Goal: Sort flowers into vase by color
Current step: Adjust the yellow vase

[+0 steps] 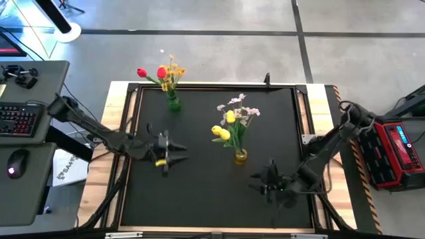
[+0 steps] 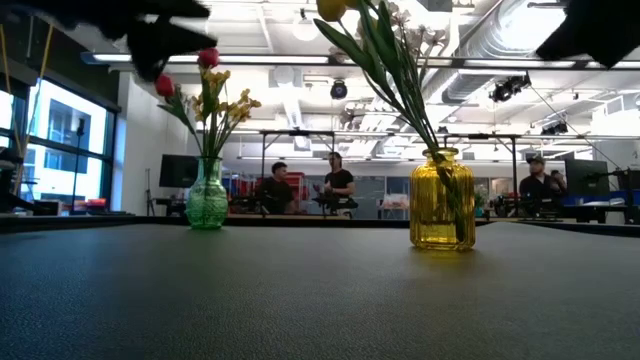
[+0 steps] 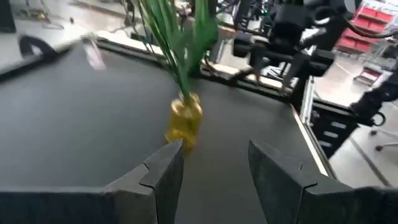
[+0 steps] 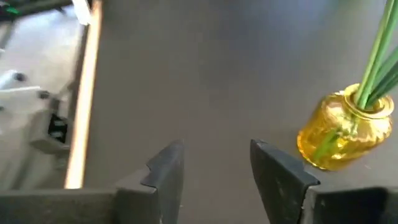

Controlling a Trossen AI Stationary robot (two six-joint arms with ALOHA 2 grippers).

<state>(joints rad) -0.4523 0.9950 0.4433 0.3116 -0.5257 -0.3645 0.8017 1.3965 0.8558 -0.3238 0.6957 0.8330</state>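
Observation:
A green glass vase (image 1: 173, 103) stands at the mat's far left and holds two red blooms (image 1: 151, 72) and an orange-yellow sprig (image 1: 174, 69); it also shows in the low view (image 2: 206, 197). A yellow glass vase (image 1: 240, 156) stands near the mat's middle and holds two yellow tulips (image 1: 224, 126) and a pale pink-white sprig (image 1: 240, 106); it also shows in the low view (image 2: 442, 202). My left gripper (image 1: 180, 155) is open and empty, left of the yellow vase (image 3: 184, 122). My right gripper (image 1: 255, 180) is open and empty, near and right of the yellow vase (image 4: 341, 129).
The black mat (image 1: 199, 192) lies in a wooden frame (image 1: 106, 159). A keyboard (image 1: 16, 119) and a mouse (image 1: 16, 161) sit on a desk at the left. A red device (image 1: 398, 149) stands at the right. People sit in the room beyond (image 2: 338, 185).

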